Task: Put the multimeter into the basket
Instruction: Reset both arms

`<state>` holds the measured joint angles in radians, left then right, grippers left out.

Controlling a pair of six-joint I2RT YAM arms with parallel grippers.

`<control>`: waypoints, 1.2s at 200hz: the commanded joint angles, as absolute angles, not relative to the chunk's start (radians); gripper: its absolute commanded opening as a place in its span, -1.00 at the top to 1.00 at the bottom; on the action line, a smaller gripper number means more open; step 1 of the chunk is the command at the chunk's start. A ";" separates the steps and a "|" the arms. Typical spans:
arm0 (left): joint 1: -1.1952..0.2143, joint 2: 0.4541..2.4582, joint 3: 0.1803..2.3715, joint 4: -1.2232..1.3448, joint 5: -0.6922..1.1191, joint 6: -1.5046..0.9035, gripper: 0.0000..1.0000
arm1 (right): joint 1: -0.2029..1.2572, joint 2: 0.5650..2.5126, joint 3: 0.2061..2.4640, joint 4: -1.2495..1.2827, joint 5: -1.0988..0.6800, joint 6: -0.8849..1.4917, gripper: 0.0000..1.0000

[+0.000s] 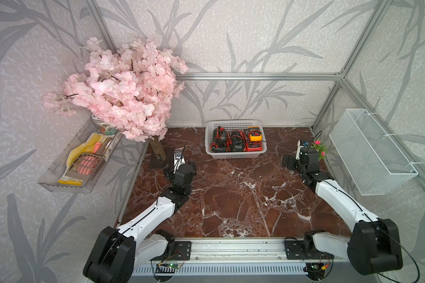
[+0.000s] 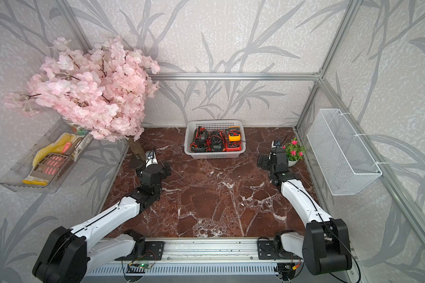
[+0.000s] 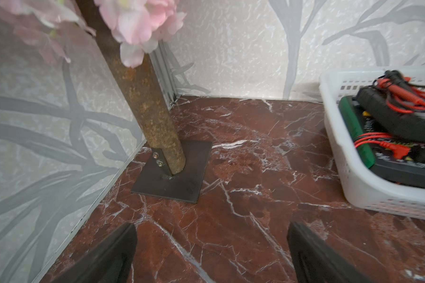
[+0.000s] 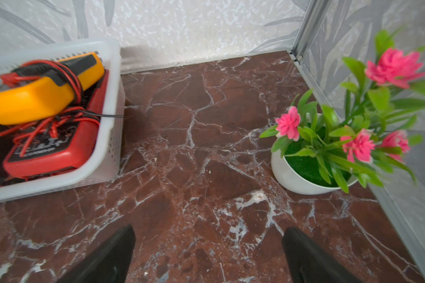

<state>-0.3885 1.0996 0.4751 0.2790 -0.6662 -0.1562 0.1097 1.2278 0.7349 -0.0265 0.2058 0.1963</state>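
White perforated plastic basket [image 1: 234,154], upper centre of frame, holds cabled multimeters [image 1: 237,144], your left gripper [image 3: 211,225] and right gripper [image 4: 209,227] spread wide, empty.

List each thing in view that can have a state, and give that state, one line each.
basket, upright, holding several multimeters.
multimeters, lying inside the basket.
left gripper, fingers open, empty.
right gripper, fingers open, empty.
wire-mesh basket, hung up, empty.
potted plant, upright.

Basket [image 4: 109,137] holds multimeters [image 4: 35,98]; hand [image 4: 209,230] spread, empty; flowerpot [image 4: 288,177] near wall.
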 commanded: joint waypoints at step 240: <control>-0.116 1.241 0.318 0.689 -0.508 -0.103 -1.00 | 0.002 1.440 0.521 0.518 0.256 0.058 -0.99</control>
<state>-0.1322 1.1282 0.2604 0.5064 -0.5915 -0.1345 0.0174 1.4265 0.5404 0.4286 0.2878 0.0856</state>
